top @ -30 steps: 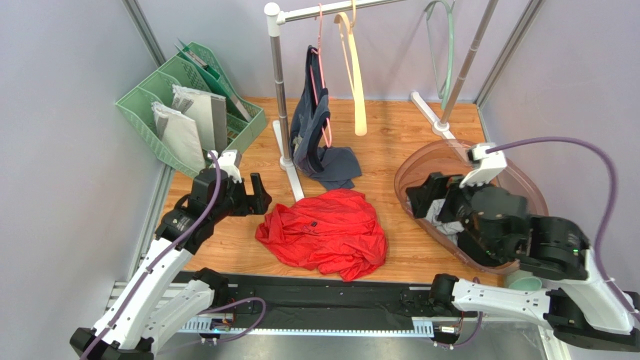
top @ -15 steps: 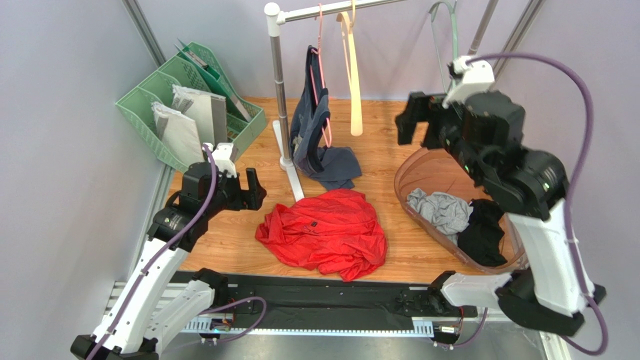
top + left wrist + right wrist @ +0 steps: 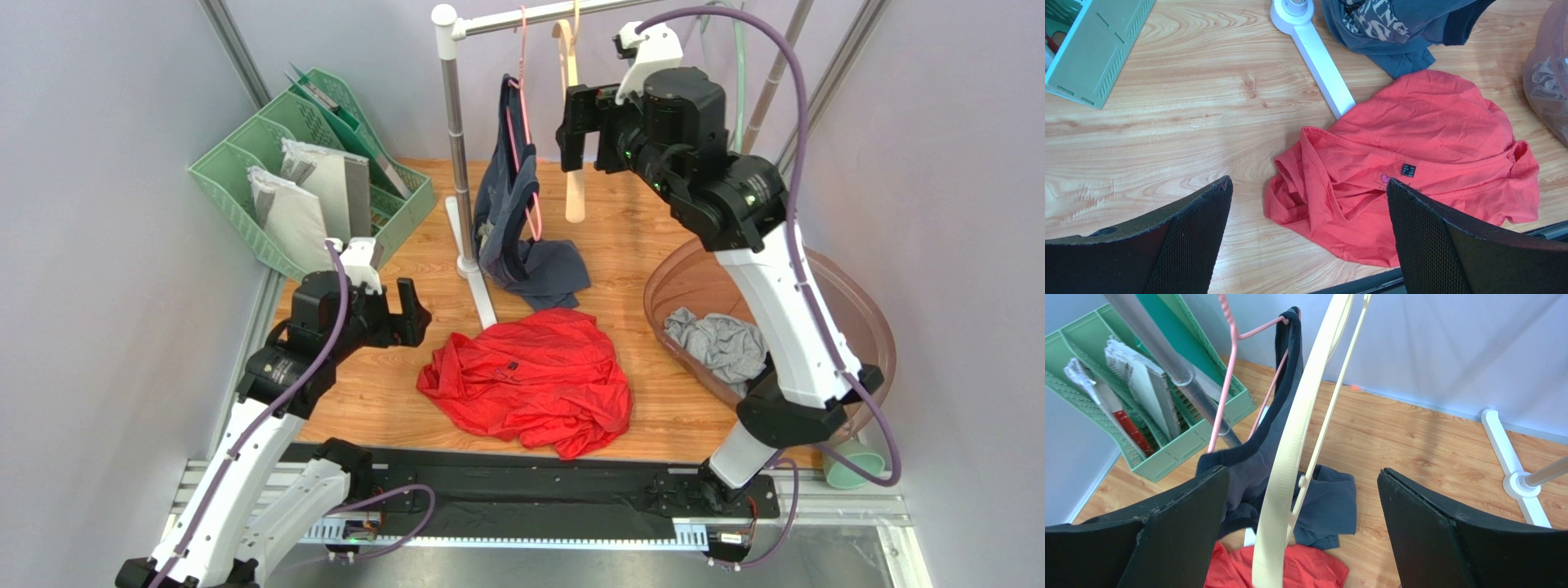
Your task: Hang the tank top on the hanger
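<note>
- Right wrist view: the right tool (image 3: 1303, 473) is spread wide and grips nothing. The hanger (image 3: 1292, 454) dangles between its fingers, apparently touching neither.
- One second ago this tool hung low over the basket (image 3: 669, 276). It has since swung up and away to the rail (image 3: 540, 15). I judge that fetching the hanger is the step in hand and that dressing it has not begun.
- Just left of this tool hang the pink hanger (image 3: 1225, 386) and the navy top (image 3: 1250, 459), near enough to snag.
- The left tool (image 3: 1308, 184), equally wide and empty, has barely shifted. The tank top (image 3: 1425, 141) lies crumpled on the tabletop (image 3: 1168, 92) beneath it, spreading to its right. It has not moved and sits far below the right tool.
- The basket, now well below the right tool, holds a grey cloth (image 3: 726, 343). The arm hides the rest of its contents.
- The green rack (image 3: 239, 221), beyond the left tool's left side, holds upright papers (image 3: 301, 214).
</note>
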Controlling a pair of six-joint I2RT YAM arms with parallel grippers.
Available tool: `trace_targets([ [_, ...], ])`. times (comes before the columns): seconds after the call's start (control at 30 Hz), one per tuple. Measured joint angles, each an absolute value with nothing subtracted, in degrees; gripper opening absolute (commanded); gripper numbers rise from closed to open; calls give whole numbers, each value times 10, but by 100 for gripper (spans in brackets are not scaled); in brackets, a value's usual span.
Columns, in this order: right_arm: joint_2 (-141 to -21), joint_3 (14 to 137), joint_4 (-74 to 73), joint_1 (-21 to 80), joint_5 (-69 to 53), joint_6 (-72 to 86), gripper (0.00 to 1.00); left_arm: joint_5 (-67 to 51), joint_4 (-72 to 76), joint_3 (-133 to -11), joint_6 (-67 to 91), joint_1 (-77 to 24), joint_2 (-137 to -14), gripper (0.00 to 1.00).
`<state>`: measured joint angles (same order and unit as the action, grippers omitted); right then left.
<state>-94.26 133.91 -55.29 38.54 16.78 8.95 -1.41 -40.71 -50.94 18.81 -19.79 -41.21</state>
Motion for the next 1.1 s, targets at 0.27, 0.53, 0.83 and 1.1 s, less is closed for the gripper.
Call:
trace_targets([
  [0.27,-1007,1344,-520,385,204,74,84,-15,-409,-509,187,-197,-412,99],
  [0.53,-1019,1342,-515,385,241,57,58,-15,-409,-509,187,-194,-412,99],
  [0.83,-1015,1334,-513,385,253,37,24,-15,-409,-508,187,-193,-412,99],
  [1.1,-1006,1327,-511,385,252,20,0,-16,-409,-503,187,-193,-414,99],
])
